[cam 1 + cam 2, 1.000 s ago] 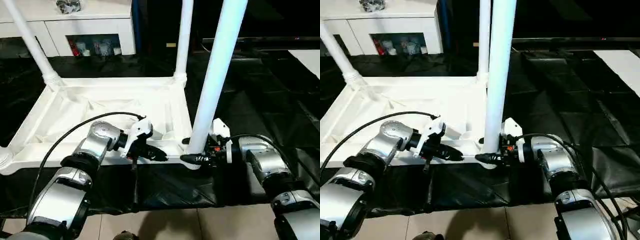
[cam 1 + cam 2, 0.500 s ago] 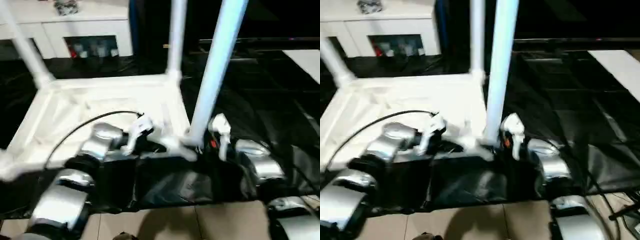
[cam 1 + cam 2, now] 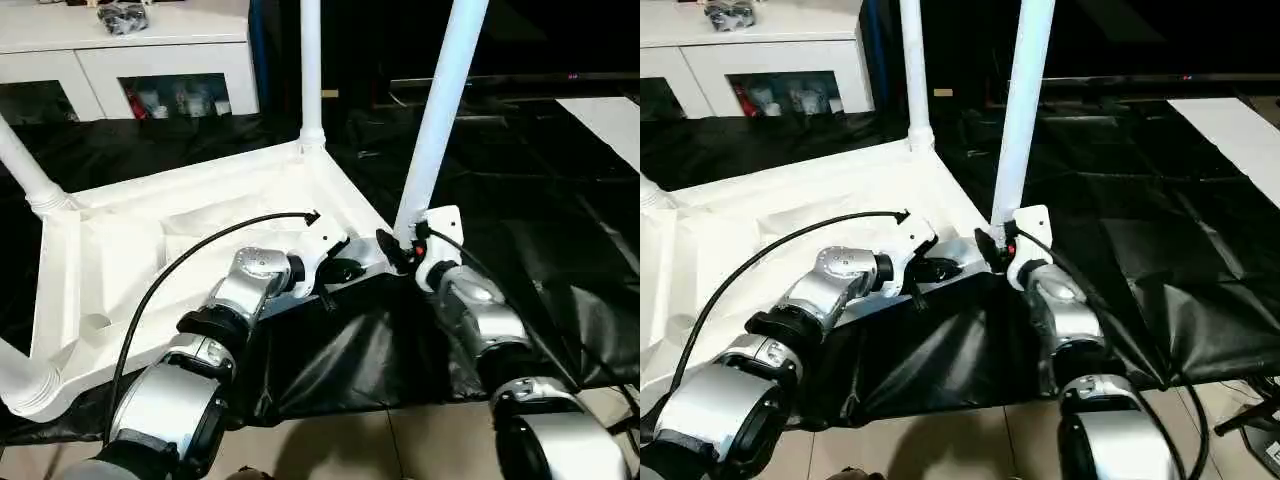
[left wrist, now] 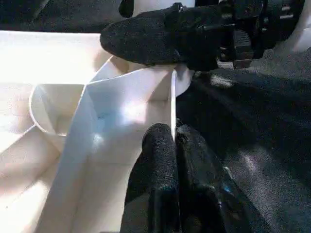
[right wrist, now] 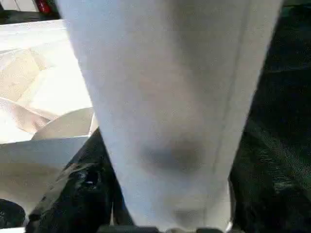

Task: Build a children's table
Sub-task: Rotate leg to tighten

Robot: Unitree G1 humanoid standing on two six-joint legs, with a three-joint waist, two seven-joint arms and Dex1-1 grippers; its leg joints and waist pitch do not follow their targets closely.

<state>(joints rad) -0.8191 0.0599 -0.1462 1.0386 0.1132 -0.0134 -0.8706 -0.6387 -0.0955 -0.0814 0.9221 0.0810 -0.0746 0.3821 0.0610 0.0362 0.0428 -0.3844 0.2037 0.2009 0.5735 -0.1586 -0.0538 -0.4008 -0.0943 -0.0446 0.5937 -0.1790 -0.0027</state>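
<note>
Four legs (image 3: 441,110) stand in the table's (image 3: 120,260) corner sockets.

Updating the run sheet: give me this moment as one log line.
table top: upside down on black sheet | near-right leg: upright in corner socket | right pincer: at leg base | left pincer: shut, at rim

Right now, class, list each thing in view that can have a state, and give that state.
Table top: upside down on black sheeting.
Far leg: upright in its corner socket.
Near leg: upright at the near corner.
Left claw: shut at the top's rim.
Right claw: around the near leg's base.
Cabinet: doors closed.
</note>
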